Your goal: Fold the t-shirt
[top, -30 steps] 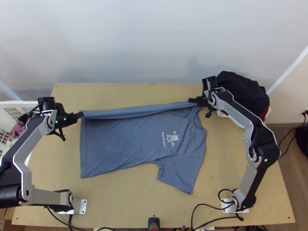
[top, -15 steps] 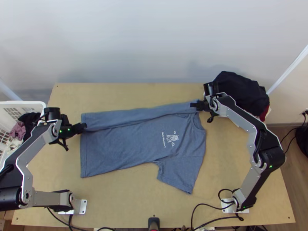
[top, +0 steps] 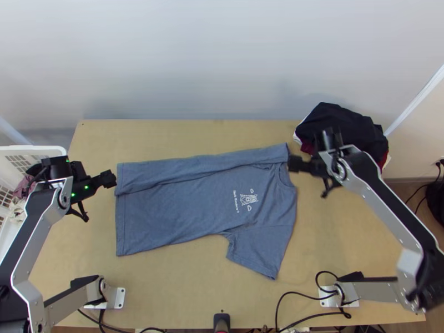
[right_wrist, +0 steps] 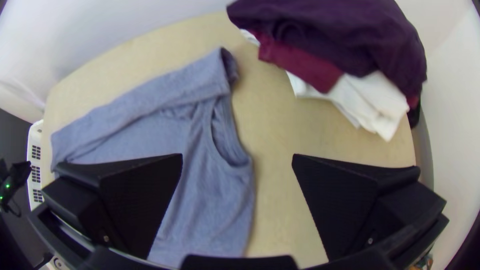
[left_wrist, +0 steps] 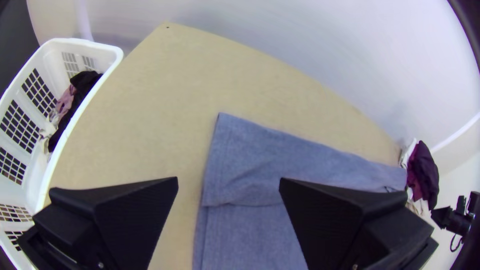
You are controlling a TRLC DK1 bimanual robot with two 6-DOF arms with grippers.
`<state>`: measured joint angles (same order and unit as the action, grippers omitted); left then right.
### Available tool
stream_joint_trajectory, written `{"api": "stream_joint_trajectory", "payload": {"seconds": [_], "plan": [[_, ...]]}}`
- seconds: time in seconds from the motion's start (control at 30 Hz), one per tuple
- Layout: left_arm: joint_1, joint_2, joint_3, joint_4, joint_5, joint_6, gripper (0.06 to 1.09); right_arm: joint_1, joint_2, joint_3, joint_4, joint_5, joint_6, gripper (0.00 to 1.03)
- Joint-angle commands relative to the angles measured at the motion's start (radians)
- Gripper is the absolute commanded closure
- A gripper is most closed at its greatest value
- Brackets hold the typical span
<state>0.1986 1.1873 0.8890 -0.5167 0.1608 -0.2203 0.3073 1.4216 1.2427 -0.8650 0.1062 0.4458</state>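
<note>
The blue t-shirt (top: 188, 200) lies on the table with its far side folded over in a long strip; its near sleeve is spread and the collar points right. By the hem end, my left gripper (top: 113, 178) is at the shirt's left edge in the top view. My right gripper (top: 292, 163) is beside the collar. In the left wrist view, my left gripper (left_wrist: 227, 187) stands open above the shirt's hem edge (left_wrist: 215, 165). The right wrist view has my right gripper (right_wrist: 237, 162) open over the collar (right_wrist: 227, 150), with no cloth between its fingers.
A pile of dark, red and white clothes (top: 349, 130) sits at the table's back right. A white basket (top: 33, 149) holding clothes stands at the left edge. Bare wood (top: 166, 136) lies behind the shirt.
The folded strip has come down flat onto the shirt. Both grippers have let go of it; the left has drawn slightly left, the right has moved right and nearer.
</note>
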Motion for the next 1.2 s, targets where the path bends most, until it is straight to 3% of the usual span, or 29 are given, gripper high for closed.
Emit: {"api": "stream_joint_trajectory", "payload": {"seconds": [0.0, 0.07, 0.17, 0.33, 0.53, 0.67, 1.17], "plan": [[0.009, -0.031, 0.022, -0.032, 0.022, 0.002, 0.11, -0.002, -0.006, -0.055, -0.178, -0.076, 0.119, 0.04], [0.009, -0.034, 0.021, -0.034, 0.023, 0.002, 0.11, -0.008, -0.009, -0.1, -0.266, -0.178, 0.119, 0.04], [0.009, -0.04, 0.022, -0.04, 0.023, 0.002, 0.11, -0.007, -0.072, -0.226, -0.252, -0.224, 0.108, 0.14], [0.001, -0.057, 0.024, -0.059, 0.023, 0.001, 0.11, 0.01, -0.151, -0.382, -0.163, -0.277, 0.105, 0.4], [0.001, -0.078, 0.024, -0.08, 0.023, 0.001, 0.11, 0.049, -0.131, -0.447, -0.095, -0.321, 0.103, 0.44], [0.001, -0.094, 0.022, -0.094, 0.023, 0.002, 0.11, 0.065, -0.125, -0.466, -0.026, -0.321, 0.106, 0.75], [0.009, -0.12, 0.027, -0.123, 0.022, 0.009, 0.11, 0.061, -0.046, -0.516, 0.081, -0.321, 0.096, 0.74]]}}
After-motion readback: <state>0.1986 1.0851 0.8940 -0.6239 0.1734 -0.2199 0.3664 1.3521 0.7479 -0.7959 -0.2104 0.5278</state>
